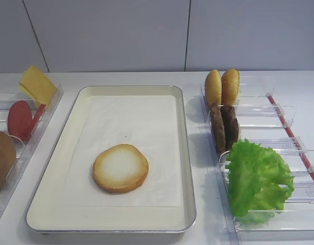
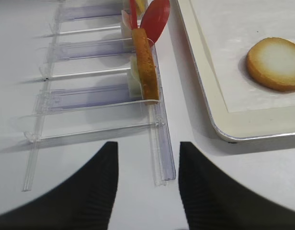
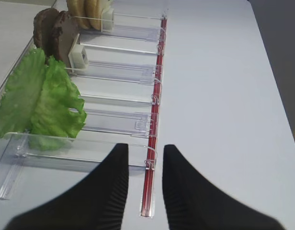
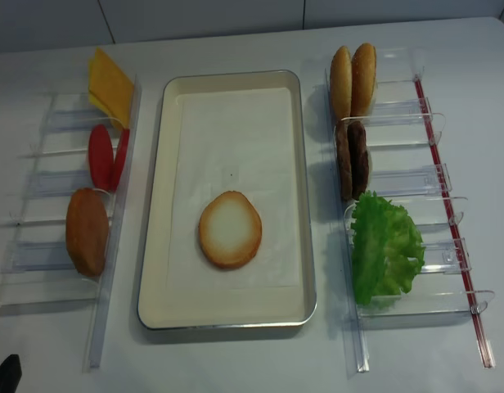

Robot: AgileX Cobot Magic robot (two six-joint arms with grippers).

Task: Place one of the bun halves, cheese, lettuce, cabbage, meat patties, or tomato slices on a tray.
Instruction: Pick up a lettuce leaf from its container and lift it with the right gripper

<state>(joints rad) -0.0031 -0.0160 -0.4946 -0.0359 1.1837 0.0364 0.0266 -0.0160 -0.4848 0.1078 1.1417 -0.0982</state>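
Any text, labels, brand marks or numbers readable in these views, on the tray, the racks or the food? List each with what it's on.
None: no readable text in any view.
Tray and its paper liner: blank.
Clear racks: no labels; the red strip on the right rack is plain.
Bun half, lettuce, patties, cheese, tomato slices: unmarked.

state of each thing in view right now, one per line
bun half: flat on the tray liner, pale face up
tray: holds only that bun
lettuce: upright in right rack
patties: on edge in right rack
buns: on edge in right rack
tomato: on edge in left rack
cheese: leaning in left rack
right gripper: open, empty
left gripper: open, empty
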